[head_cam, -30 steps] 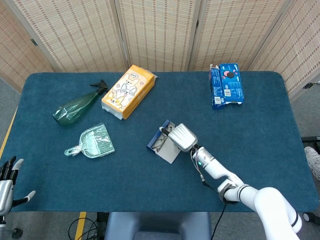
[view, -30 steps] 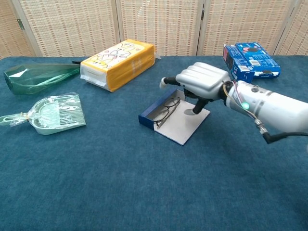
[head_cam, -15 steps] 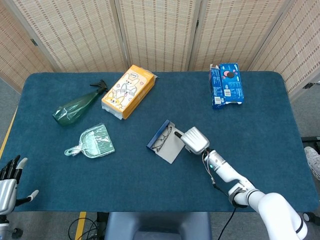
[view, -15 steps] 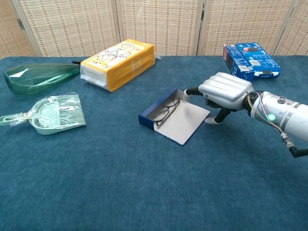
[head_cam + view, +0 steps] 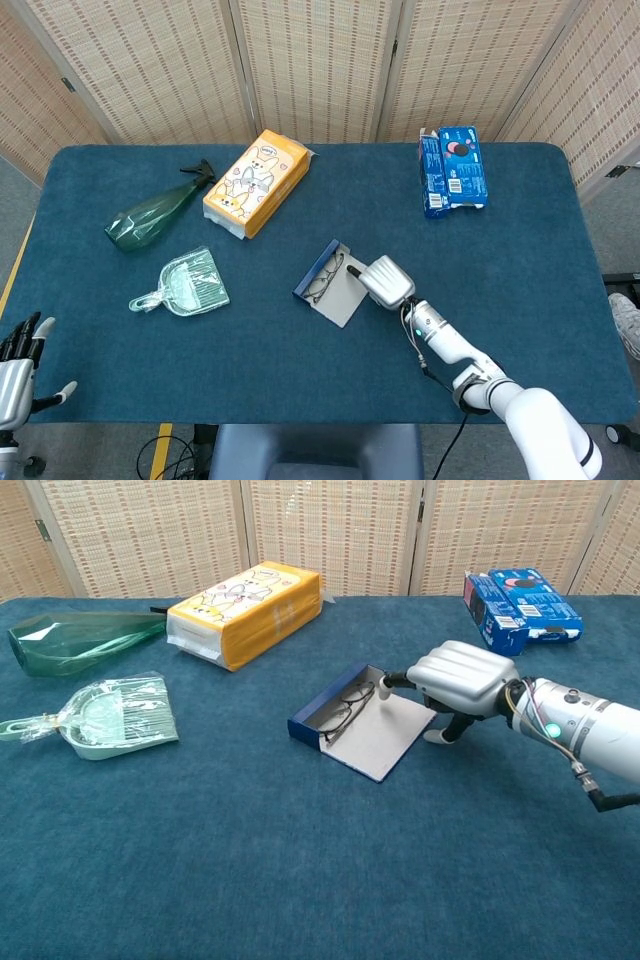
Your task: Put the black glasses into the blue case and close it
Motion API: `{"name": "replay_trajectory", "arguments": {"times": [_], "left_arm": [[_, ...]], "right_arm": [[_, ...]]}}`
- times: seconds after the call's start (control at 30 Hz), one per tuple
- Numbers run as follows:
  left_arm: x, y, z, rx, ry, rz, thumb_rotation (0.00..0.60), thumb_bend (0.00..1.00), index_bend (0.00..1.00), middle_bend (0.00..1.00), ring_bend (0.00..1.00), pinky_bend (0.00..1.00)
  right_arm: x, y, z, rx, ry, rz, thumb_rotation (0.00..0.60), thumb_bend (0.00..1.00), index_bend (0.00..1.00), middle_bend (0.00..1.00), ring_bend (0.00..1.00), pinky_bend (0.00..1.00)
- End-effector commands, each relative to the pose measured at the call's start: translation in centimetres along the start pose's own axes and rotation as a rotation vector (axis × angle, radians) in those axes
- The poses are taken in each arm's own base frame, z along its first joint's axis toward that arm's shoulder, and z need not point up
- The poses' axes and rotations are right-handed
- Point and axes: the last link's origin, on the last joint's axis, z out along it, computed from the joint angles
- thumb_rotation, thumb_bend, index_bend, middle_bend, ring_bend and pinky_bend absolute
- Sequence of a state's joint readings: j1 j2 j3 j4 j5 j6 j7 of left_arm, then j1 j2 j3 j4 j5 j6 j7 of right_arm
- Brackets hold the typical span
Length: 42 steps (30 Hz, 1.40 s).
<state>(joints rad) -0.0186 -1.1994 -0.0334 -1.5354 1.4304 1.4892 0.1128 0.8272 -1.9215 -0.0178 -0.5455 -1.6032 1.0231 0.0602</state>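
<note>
Woven screens stand behind the blue-carpeted table (image 5: 520, 290). The blue case (image 5: 362, 720) lies open near the table's middle, lid flat, with the black glasses (image 5: 343, 709) resting inside it. My right hand (image 5: 458, 680) sits at the case's right edge, fingers curled down, empty, one fingertip touching the lid's far corner. My left hand (image 5: 18, 362) hangs far from the case, off the table's near left corner, fingers spread and holding nothing.
</note>
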Motion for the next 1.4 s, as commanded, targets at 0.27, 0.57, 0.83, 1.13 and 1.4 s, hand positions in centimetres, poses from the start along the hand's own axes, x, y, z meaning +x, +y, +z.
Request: {"name": "replay_trajectory", "arguments": {"times": [0.27,0.57,0.83,1.13,1.4], "left_arm": [[0.0,-0.1,-0.1,0.004,0.001,0.0,0.6,0.17,0.0,0.0,0.0,0.17],[-0.1,-0.3,-0.2,0.01,-0.002,-0.002,0.6,0.17,0.0,0.0,0.0,0.17],[-0.2,-0.4,-0.1,0.009,-0.002,-0.002,0.6,0.17,0.0,0.0,0.0,0.17],[-0.2,-0.5,-0.2,0.01,-0.003,-0.007,0.6,0.17,0.0,0.0,0.0,0.17],[-0.2,-0.4,-0.1,0.004,-0.003,-0.011,0.6,0.17,0.0,0.0,0.0,0.17]], "right_arm": [[0.5,-0.7,1.0,0.018,0.021,-0.002,0.6,0.26,0.25,0.99,1.0,0.99],[1.0,-0.8,1.4,0.026,0.042,0.009,0.6,0.34,0.29,0.99,1.0,0.99],[1.7,-1.5,1.9,0.052,0.08,0.022,0.6,0.44,0.41,0.99,1.0,0.99],[1.3,-2.0,2.1,0.058,0.066,0.023,0.6,0.54,0.62,1.0,1.0,0.99],[0.9,-1.1,-0.7,0.064,0.072,0.052,0.6,0.55,0.65,1.0,1.0,1.0]]}}
